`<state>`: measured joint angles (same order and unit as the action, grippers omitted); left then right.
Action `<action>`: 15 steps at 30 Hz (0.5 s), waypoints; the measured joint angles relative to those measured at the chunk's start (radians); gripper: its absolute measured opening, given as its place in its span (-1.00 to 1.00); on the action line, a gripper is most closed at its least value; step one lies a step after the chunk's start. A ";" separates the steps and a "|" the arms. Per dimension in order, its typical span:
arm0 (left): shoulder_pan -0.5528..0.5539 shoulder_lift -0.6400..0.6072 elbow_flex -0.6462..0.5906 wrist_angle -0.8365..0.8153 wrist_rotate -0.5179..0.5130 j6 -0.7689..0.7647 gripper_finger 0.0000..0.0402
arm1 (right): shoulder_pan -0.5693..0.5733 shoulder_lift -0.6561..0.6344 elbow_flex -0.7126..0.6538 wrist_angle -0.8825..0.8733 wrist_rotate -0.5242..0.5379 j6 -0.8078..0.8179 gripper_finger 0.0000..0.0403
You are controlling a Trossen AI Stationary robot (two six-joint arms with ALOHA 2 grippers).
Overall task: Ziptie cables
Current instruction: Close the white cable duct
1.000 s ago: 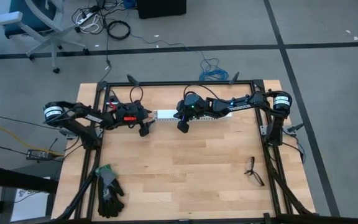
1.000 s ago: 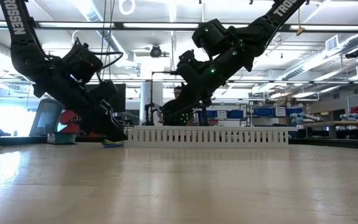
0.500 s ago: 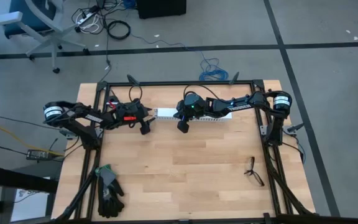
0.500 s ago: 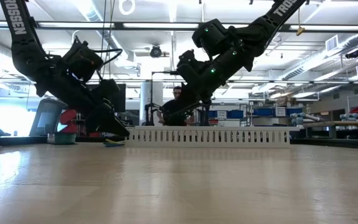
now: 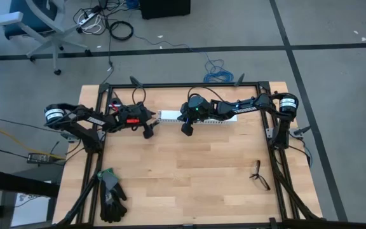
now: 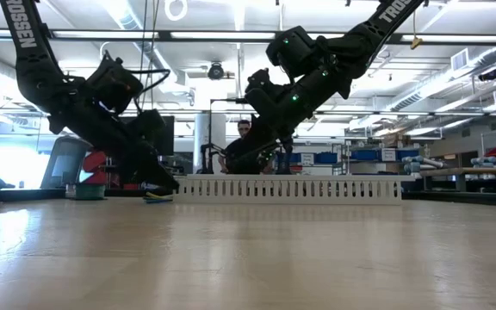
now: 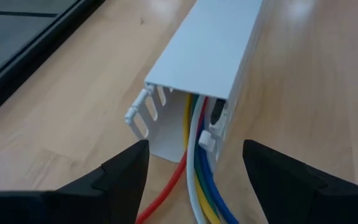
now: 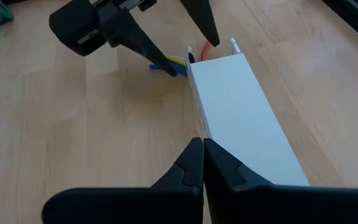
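High view: the left gripper (image 5: 149, 130) is at the left end of the white slotted duct (image 5: 170, 117) and the right gripper is over the duct, at the surface's far edge. Left wrist view: its fingers spread wide around the cables (image 7: 197, 168) leaving the duct's end. Right wrist view: its fingers (image 8: 194, 163) pressed together, empty, over the duct

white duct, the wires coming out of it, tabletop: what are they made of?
White duct: looks like smooth, matte rigid plastic, with thin moulded slotted walls. Wires: glossy red, yellow, white and blue insulation, probably PVC or similar. Tabletop: light wood with visible grain and plank seams, sealed to a slight sheen.
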<state>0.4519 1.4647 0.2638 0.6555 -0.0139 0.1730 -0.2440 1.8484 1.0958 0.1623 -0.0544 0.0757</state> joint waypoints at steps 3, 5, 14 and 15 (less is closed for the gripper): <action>0.000 0.000 0.000 -0.014 0.000 0.002 0.37 | 0.000 0.000 0.000 0.000 0.000 0.000 -1.00; 0.000 0.000 0.000 -0.022 0.000 0.002 0.40 | 0.000 0.000 0.000 0.000 0.000 0.000 -1.00; 0.000 0.000 0.004 -0.060 -0.002 0.002 0.69 | 0.000 0.000 0.000 0.000 0.000 0.006 -1.00; 0.000 0.000 0.004 -0.051 -0.004 0.002 0.73 | 0.000 0.000 0.000 0.001 0.000 0.010 -1.00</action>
<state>0.4519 1.4647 0.2675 0.6048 -0.0181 0.1749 -0.2436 1.8484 1.0958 0.1630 -0.0547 0.0857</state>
